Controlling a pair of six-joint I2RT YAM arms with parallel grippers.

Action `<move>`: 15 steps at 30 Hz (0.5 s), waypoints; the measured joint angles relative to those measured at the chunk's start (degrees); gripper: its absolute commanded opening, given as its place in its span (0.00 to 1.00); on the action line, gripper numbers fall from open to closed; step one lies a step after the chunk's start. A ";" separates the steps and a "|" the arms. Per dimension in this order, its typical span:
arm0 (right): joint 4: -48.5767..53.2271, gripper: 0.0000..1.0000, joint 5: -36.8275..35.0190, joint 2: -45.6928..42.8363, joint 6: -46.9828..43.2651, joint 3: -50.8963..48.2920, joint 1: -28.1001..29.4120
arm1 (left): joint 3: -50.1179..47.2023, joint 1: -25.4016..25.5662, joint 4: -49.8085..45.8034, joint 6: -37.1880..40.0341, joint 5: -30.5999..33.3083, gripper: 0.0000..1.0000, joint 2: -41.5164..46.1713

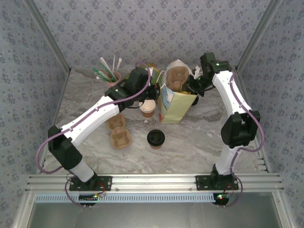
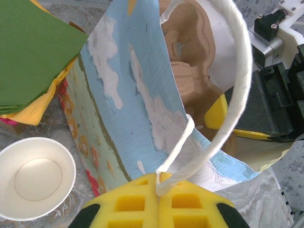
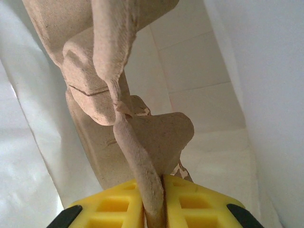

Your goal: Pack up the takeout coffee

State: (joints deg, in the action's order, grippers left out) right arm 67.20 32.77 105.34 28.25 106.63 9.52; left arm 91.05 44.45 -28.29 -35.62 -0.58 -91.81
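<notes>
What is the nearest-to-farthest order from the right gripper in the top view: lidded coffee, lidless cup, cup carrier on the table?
1. Lidless cup, just left of the bag.
2. Lidded coffee, toward the arm bases.
3. Cup carrier on the table, far left.

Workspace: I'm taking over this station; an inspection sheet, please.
Surface: grey marbled tabletop, no spills seen.
Job's things: small brown paper cup with black plastic lid, upright on the table, outside the printed paper bag.
Clutter: lidless brown cup with white inside; brown cardboard cup carrier; pink cup of straws; green and yellow napkins.
Grippers: left end effector shut on the bag's white rope handle; right end effector shut on a second cardboard carrier inside the bag.
Cables: purple cables, along both arms.
Surroundings: patterned walls, aluminium frame.
</notes>
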 measured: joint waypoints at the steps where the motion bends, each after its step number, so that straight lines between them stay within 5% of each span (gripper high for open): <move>1: -0.09 0.16 0.15 0.00 0.02 0.00 0.00 | -0.15 0.00 0.00 0.00 0.00 0.00 0.04; 7: -0.20 0.19 0.66 -0.02 0.44 0.00 0.26 | -0.52 0.11 0.02 0.00 0.00 0.00 0.20; 11: -0.15 0.37 0.02 -0.02 1.01 0.00 0.37 | -0.52 0.33 0.00 0.00 -0.04 0.00 0.22; 15: -0.02 0.44 -2.01 -0.02 1.11 0.04 0.44 | -0.52 0.37 0.02 0.00 -0.20 0.00 0.22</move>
State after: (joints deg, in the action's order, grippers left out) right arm 67.18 30.76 105.32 29.36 106.67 9.96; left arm 90.52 44.82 -28.27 -35.62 -0.78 -91.59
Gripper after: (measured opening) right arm 0.424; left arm 0.057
